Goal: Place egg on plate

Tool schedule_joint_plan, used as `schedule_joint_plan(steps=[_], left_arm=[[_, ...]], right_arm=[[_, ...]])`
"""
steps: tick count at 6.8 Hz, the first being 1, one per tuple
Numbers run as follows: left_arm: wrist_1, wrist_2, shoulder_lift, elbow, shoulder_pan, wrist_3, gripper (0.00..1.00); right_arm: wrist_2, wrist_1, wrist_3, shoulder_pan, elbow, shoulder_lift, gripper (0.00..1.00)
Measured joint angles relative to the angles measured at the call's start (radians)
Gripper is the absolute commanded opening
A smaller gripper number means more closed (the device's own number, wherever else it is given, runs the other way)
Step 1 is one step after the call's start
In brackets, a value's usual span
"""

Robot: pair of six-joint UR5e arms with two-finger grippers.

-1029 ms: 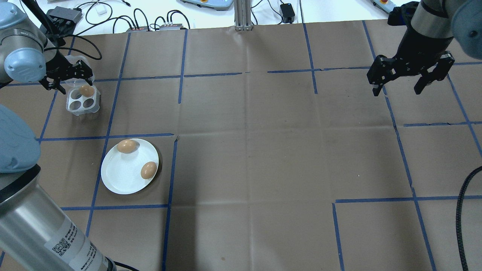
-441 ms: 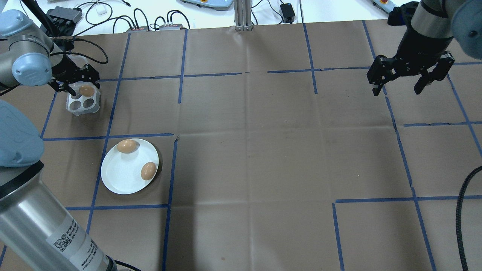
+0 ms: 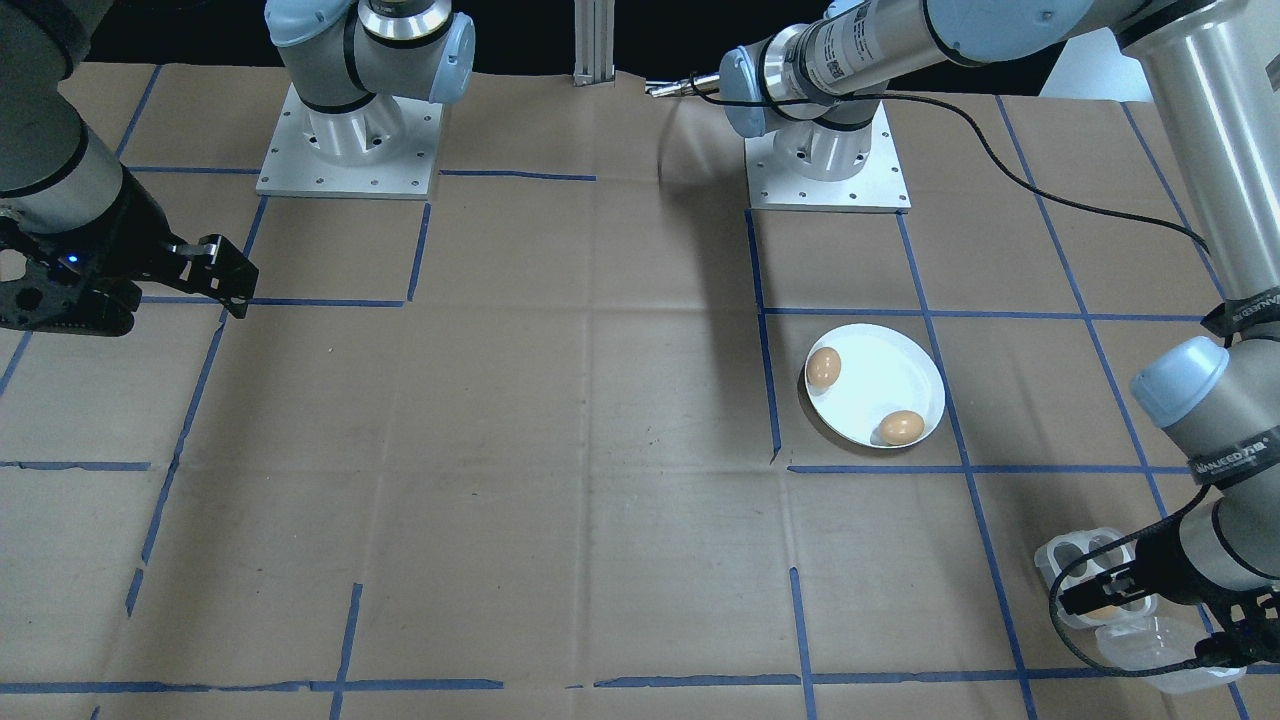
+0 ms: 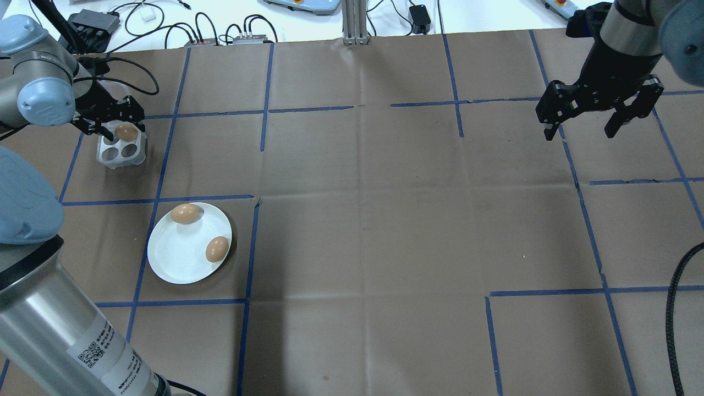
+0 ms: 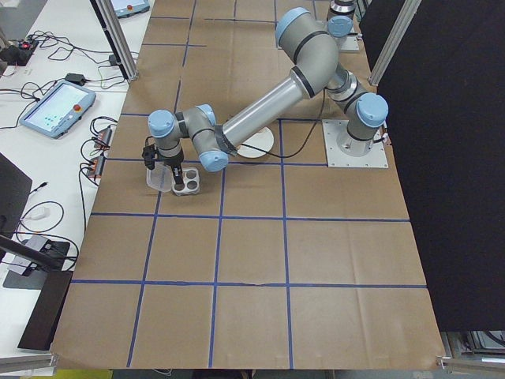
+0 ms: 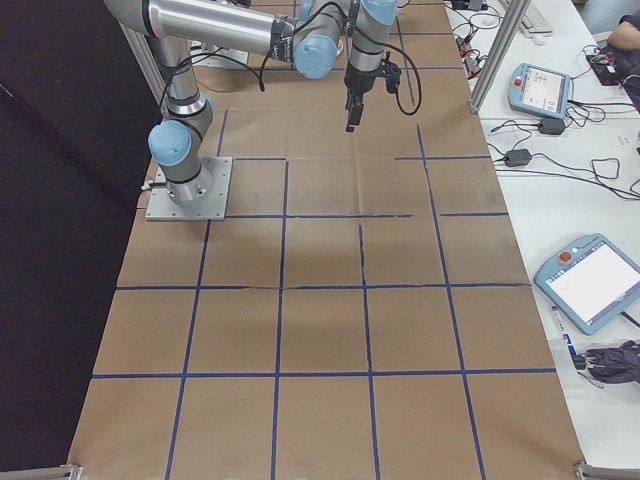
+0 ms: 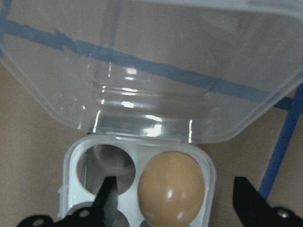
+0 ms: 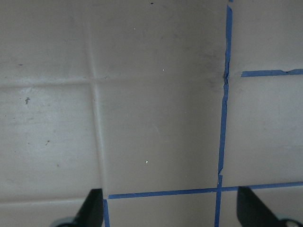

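Observation:
A brown egg sits in one hole of the small white egg tray, whose clear lid is folded back. My left gripper hangs open right over this egg, one finger on either side of it, not touching. The white plate lies nearer the robot and holds two brown eggs. In the front-facing view the plate is right of centre. My right gripper is open and holds nothing, far off at the other side of the table.
Brown paper with blue tape lines covers the table. Cables and small boxes lie along the far edge behind the tray. A metal post stands at the far middle. A black cable hangs at the right edge.
My left gripper has come down a little toward the egg in the tray. The right arm, plate and eggs have not moved.

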Motion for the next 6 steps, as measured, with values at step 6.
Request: schedule_joint_plan(steps=[6], left_arm=[[0.016, -0.007, 0.015, 0.003, 0.002, -0.004, 0.09]], right_arm=[[0.000, 0.000, 0.000, 0.000, 0.000, 0.000, 1.00]])
